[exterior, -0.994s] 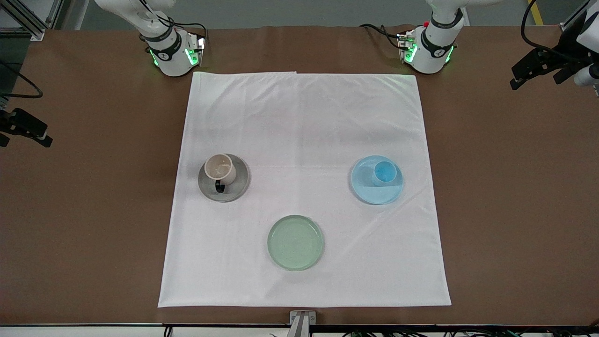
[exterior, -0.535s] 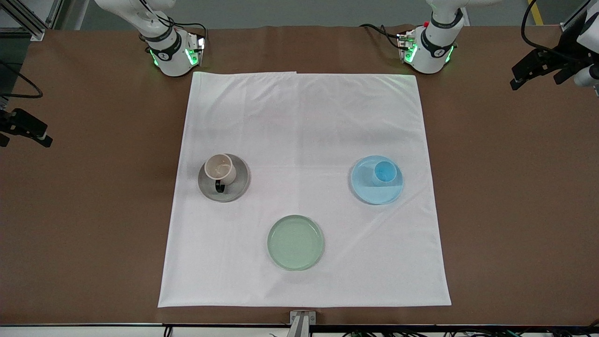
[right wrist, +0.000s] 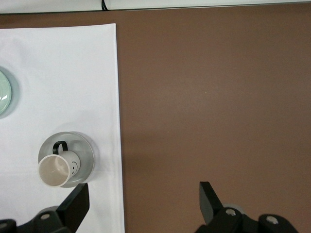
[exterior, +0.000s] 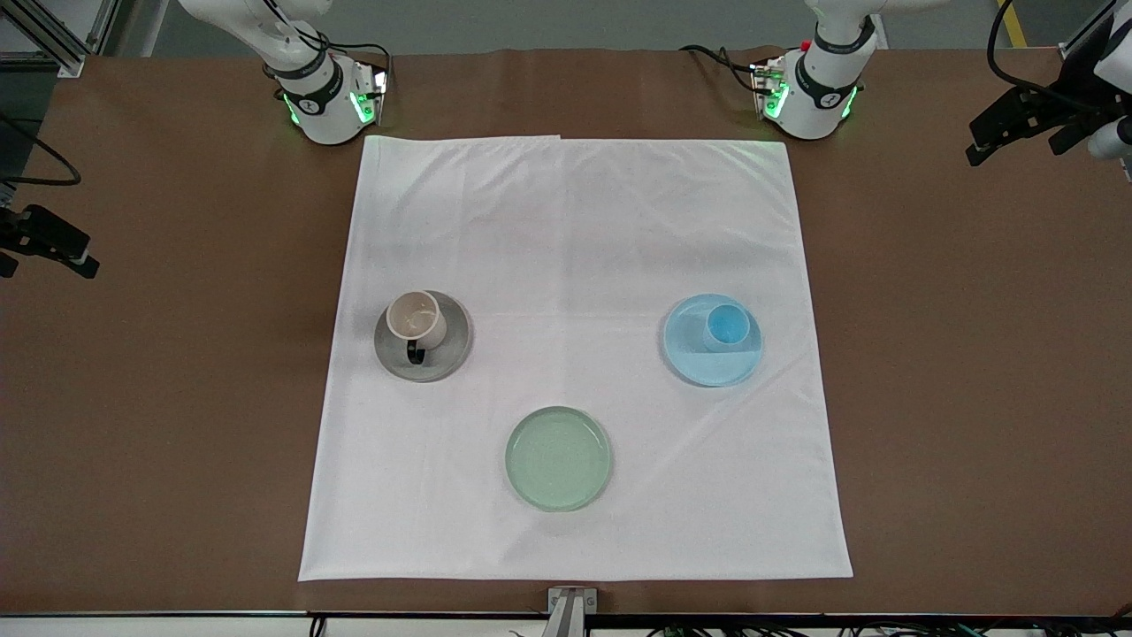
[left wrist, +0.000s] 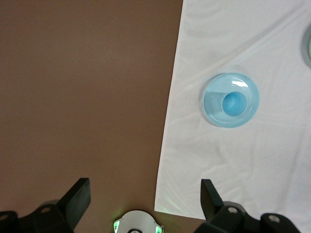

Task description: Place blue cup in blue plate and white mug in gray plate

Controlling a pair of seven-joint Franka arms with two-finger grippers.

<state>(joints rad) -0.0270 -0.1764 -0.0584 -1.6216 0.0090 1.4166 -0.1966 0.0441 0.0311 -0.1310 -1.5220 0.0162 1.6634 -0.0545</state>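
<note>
The brown desk (exterior: pixel 159 398) carries a white cloth (exterior: pixel 575 221), and on the cloth lie three plates. The gray plate (exterior: pixel 447 354) sits toward the right arm's end, the blue plate (exterior: pixel 690 358) toward the left arm's end, and a pale green plate (exterior: pixel 558 458) lies empty, nearer the front camera than both.

The white mug (exterior: pixel 416 320) stands upright on the gray plate, its black handle turned toward the front camera. The blue cup (exterior: pixel 727 327) stands upright in the blue plate, off centre toward the rim nearest the left arm's base.

Judging by this, both placements look done, so the step in hand is a clean retreat. The left gripper (left wrist: pixel 145 194) hangs high over bare desk at its own end of the cloth, fingers (left wrist: pixel 77 196) spread wide and empty. The right gripper (right wrist: pixel 144 194) hangs high over bare desk at its own end, fingers (right wrist: pixel 77 201) likewise apart, holding nothing.

Doing it well means keeping both arms high and off the cloth, since a snag could drag a plate and tip the off-centre cup.
</note>
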